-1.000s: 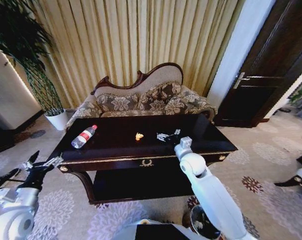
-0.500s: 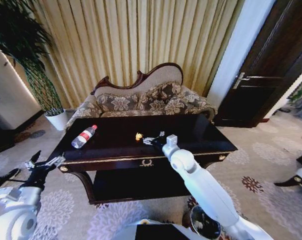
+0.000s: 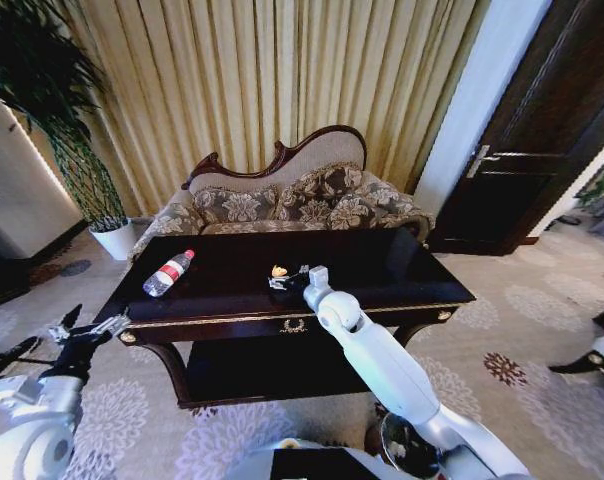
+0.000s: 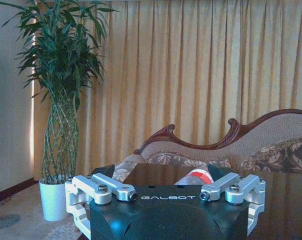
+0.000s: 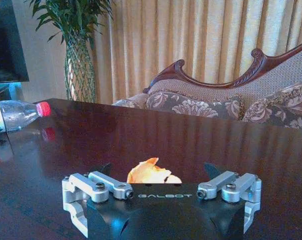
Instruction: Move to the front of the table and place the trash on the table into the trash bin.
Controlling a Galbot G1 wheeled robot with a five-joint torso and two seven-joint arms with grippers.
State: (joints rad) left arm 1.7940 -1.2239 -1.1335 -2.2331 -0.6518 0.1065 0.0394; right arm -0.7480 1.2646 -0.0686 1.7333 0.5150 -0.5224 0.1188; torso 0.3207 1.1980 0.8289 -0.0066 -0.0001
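A: From the head view, where does the robot stand?

B: It faces the table (image 3: 382,270), with a sofa (image 3: 292,195) on the far side. The bottle (image 3: 168,273) lies on its side at the table's left end. The orange scrap (image 3: 278,271) sits near the middle. The right gripper (image 3: 278,283) reaches over the top and sits just at the near side of the scrap. The bin (image 3: 407,445) stands on the floor at near right, partly behind the right arm. The left gripper (image 3: 94,328) hangs off the table's near left corner, its fingers spread.

A: What does the left wrist view add?

B: The left gripper (image 4: 168,177) with its fingers wide apart and nothing between them. Beyond it the bottle's (image 4: 195,176) red-and-white label shows on the dark tabletop (image 4: 286,200), and a plant (image 4: 61,90) in a white pot stands by the curtain.

A: And the right wrist view?

B: The right gripper (image 5: 161,167) is spread wide, and the scrap (image 5: 151,172) lies on the table (image 5: 191,145) right between its fingers; whether they touch it cannot be told. The bottle (image 5: 16,114) lies farther off, red cap pointing toward the scrap.
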